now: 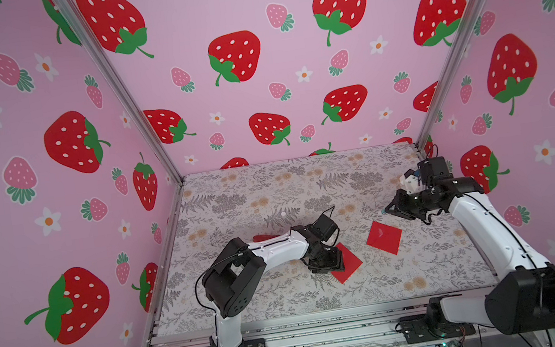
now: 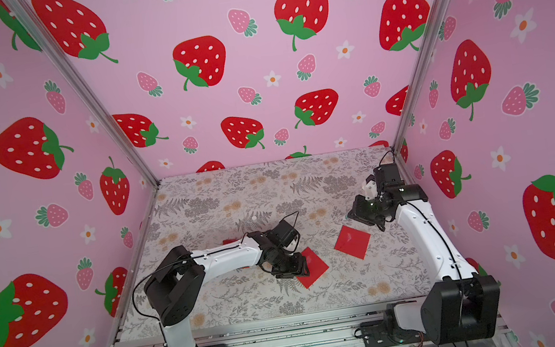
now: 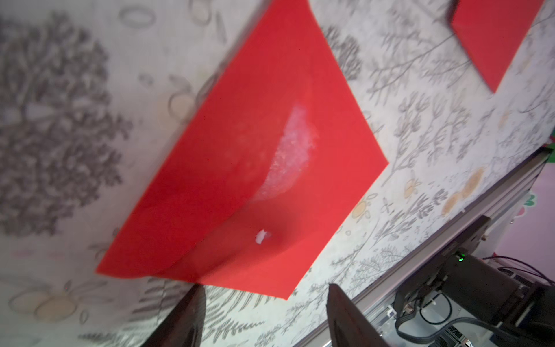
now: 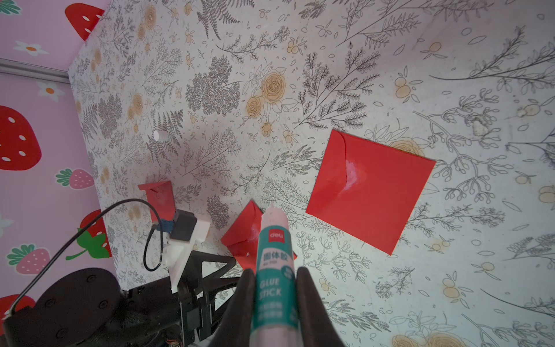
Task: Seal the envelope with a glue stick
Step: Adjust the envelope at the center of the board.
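- Right hand (image 4: pixel 274 272): the jaws are pressed against both sides of the glue stick (image 4: pixel 271 240), gripping it on the lower part of its teal label. The uncapped end with pale paste exposed points away from the hand.
- In both top views this hand sits right of centre in the frame. It is up and to the right of the second envelope (image 1: pixel 383 237) and not touching it. It is well above the surface (image 1: pixel 235 195).
- Left hand (image 3: pixel 265 288): the jaws are set well apart with nothing between them. The wrist view shows both fingertips just off one edge of the centre envelope (image 3: pixel 240 168).
- In a top view the left hand covers the left part of the centre envelope, just below mid-frame.
- The centre envelope is red and lies flat with its flap folded down. It has a whitish glue smear (image 3: pixel 294 144) along the flap edge and a small white blob (image 3: pixel 262 235) further along.
- The second envelope lies flat to the upper right of the centre one, apart from it, and also shows a pale smear at its flap (right wrist view).
- A third envelope (image 1: pixel 261 237) is mostly hidden behind the left arm, left of centre.
- A small white cap (image 1: pixel 283 214) lies alone on the surface, above the left arm in the frame.
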Action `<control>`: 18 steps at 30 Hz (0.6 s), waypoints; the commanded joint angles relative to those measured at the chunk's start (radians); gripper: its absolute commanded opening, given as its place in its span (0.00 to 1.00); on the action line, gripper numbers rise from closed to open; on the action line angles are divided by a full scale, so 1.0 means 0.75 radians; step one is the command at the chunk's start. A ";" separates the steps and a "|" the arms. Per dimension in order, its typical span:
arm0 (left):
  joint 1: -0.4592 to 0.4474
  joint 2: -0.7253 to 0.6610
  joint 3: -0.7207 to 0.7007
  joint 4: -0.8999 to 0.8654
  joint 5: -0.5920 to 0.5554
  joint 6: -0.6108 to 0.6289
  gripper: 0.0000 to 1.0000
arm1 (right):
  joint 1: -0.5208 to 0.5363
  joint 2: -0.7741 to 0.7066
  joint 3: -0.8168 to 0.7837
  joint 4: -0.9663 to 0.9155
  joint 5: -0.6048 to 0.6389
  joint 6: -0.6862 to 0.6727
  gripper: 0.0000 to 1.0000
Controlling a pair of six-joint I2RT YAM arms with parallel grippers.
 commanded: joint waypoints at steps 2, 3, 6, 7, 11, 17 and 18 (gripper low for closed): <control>0.012 0.142 0.124 -0.031 -0.004 0.073 0.65 | -0.011 -0.018 0.025 -0.022 0.014 -0.033 0.00; 0.010 0.164 0.145 -0.031 0.011 0.077 0.65 | -0.011 -0.019 0.029 -0.025 0.015 -0.034 0.00; 0.000 0.203 0.197 -0.030 0.051 0.104 0.64 | -0.017 -0.025 0.031 -0.030 0.021 -0.035 0.00; -0.002 0.208 0.203 -0.027 0.063 0.111 0.64 | -0.019 -0.025 0.032 -0.028 0.023 -0.036 0.00; -0.002 0.186 0.203 -0.003 0.097 0.128 0.64 | -0.021 -0.020 0.033 -0.028 0.020 -0.038 0.00; 0.129 -0.061 0.093 -0.093 -0.188 0.167 0.64 | -0.021 -0.019 0.038 -0.017 0.012 -0.032 0.00; 0.170 -0.118 0.060 -0.118 -0.249 0.174 0.64 | -0.022 -0.018 0.037 -0.013 0.006 -0.031 0.00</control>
